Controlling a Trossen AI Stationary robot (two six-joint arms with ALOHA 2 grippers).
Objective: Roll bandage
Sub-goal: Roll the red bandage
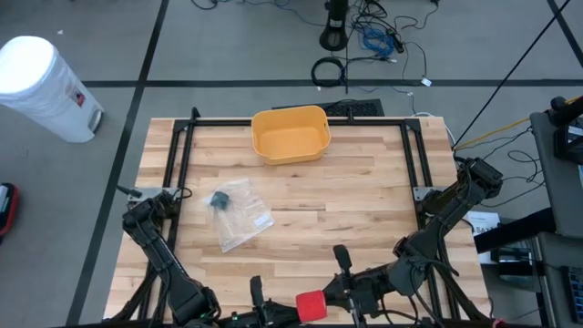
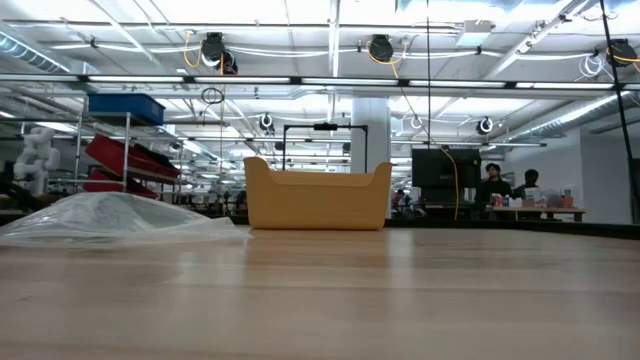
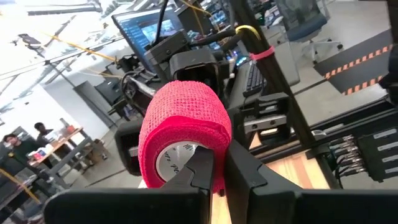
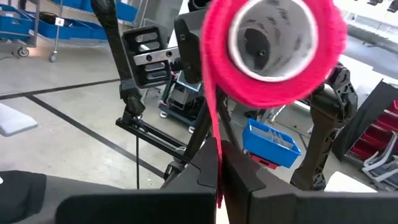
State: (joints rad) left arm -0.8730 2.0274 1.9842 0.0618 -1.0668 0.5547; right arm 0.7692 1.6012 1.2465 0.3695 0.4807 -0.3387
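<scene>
At the desk's [image 1: 301,200] near edge both arms were held high, facing each other. Left gripper [image 3: 214,177] had its fingers pinched on the wall of the red bandage roll [image 3: 183,134]; right gripper [image 4: 219,171] had its fingers pressed together on the roll's loose tail [image 4: 212,99]. Roll sat between them, off the wood. Yellow bin [image 1: 290,133] stood at the far edge, contents not visible. Clear plastic bag [image 1: 235,212] with a dark item lay left of centre, well apart from the grippers.
</scene>
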